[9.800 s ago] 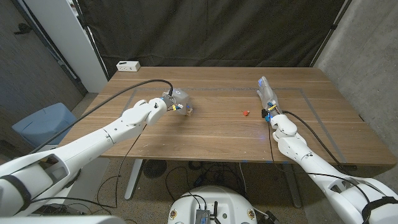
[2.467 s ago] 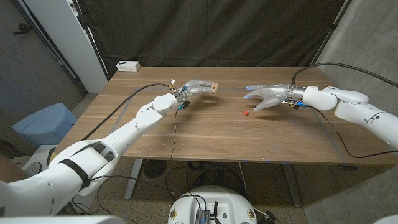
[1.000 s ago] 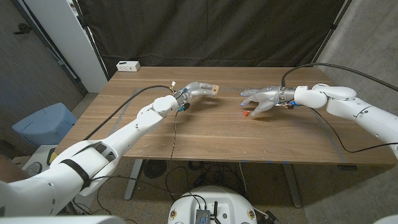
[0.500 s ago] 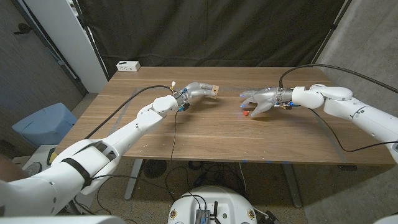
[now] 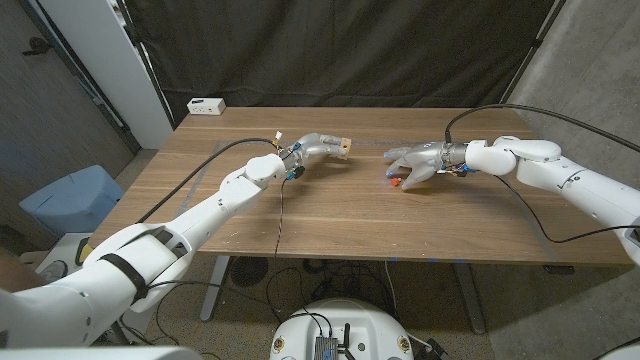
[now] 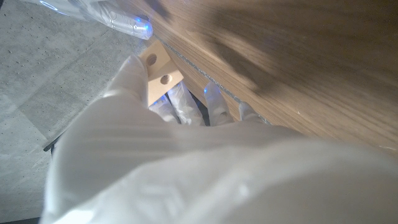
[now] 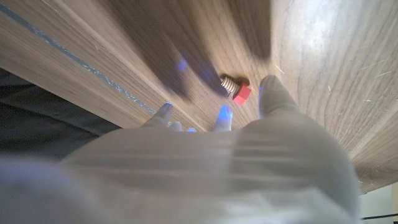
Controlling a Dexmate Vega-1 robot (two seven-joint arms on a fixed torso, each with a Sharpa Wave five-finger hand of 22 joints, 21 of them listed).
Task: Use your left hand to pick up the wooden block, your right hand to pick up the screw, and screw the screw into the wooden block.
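Two hands are at work: the left hand [image 5: 312, 146] grips the wooden block [image 5: 343, 144] above the table [image 5: 330, 215], left of centre. The right hand [image 5: 415, 164] hovers unclenched over the red-headed screw [image 7: 236, 89], which lies on the wood right of centre, fingers either side, not yet pinching. Closing off-centre could roll the small screw away or nudge it sideways.

The right hand [image 5: 412, 165] leaves the screw [image 5: 394, 181] in plain view.
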